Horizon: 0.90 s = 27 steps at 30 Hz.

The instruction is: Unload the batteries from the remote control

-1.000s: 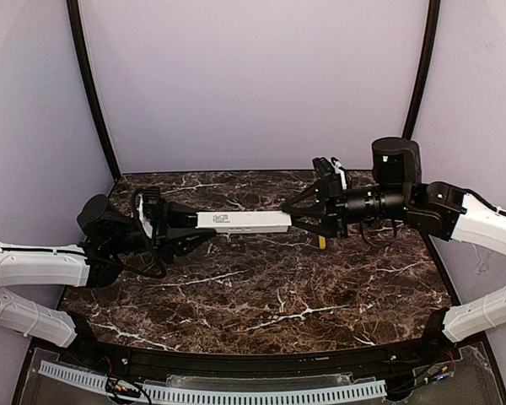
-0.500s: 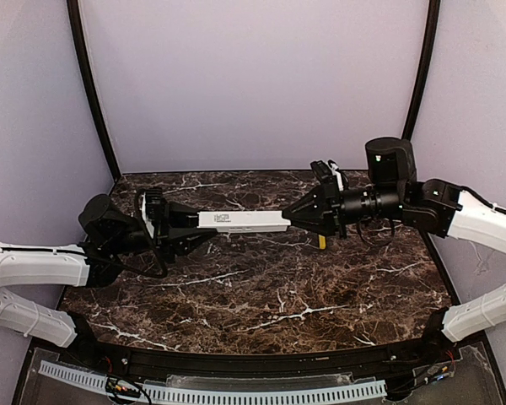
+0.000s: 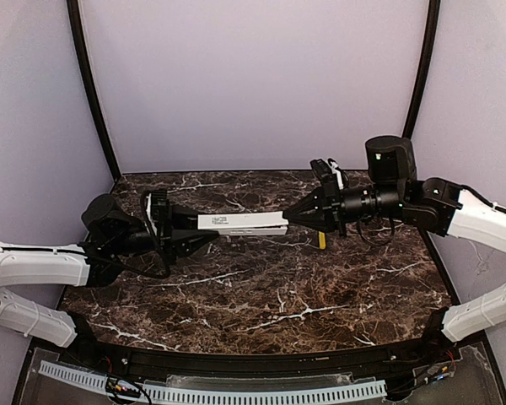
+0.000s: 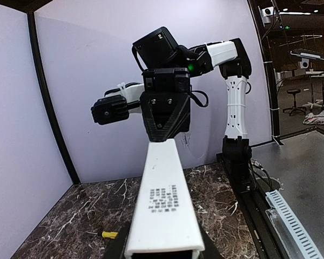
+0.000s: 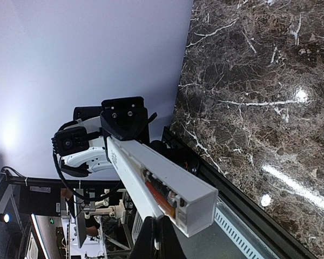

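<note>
dark marble table (image 3: pixel 278 287) under lilac walls. you have the remote control (image 3: pixel 242 223) held in the air between both arms: the left gripper (image 3: pixel 194 234) clamps one end, and the right gripper (image 3: pixel 291 218) is pinched almost closed on the other. only the right wrist view shows the open bay with an orange-red battery (image 5: pixel 157 197) in it; the left wrist view shows just the printed side. a yellow screwdriver (image 3: pixel 322 241) lies on the table beneath the right gripper.
</note>
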{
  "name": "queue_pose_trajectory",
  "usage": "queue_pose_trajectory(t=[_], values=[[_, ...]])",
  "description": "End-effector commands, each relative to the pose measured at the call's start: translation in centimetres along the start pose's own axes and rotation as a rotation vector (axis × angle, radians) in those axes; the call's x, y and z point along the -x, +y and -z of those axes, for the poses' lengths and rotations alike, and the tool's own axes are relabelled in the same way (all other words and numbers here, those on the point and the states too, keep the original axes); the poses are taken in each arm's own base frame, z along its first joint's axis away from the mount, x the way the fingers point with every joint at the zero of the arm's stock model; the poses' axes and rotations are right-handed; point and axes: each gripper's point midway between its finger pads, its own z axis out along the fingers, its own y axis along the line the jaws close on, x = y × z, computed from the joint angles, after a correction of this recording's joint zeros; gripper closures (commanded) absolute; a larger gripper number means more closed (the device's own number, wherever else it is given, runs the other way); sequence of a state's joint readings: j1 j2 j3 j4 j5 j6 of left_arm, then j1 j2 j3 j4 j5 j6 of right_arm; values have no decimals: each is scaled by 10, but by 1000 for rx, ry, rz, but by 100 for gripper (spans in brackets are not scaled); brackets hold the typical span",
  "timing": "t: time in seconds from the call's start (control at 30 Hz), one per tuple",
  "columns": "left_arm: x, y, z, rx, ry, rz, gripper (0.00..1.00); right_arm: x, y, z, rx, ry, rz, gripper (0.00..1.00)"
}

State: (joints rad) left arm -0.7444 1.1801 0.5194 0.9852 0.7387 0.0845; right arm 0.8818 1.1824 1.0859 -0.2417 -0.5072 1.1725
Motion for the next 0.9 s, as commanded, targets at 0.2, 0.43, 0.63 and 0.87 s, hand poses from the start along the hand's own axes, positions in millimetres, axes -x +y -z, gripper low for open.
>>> queue_pose_trajectory(t=[0.2,0.43,0.63,0.87], values=[[4,2,-1,10,-3,-28,100,2,13,0,32,2,26,100],[1,1,0,10,3,-25,100,9,23,4,62,-37,55,100],[-1,1,0,12,8,-22,100,22,44,5,94,-81,108,100],[-5,0,4,25,21,-17,100,37,59,9,110,-144,162,100]])
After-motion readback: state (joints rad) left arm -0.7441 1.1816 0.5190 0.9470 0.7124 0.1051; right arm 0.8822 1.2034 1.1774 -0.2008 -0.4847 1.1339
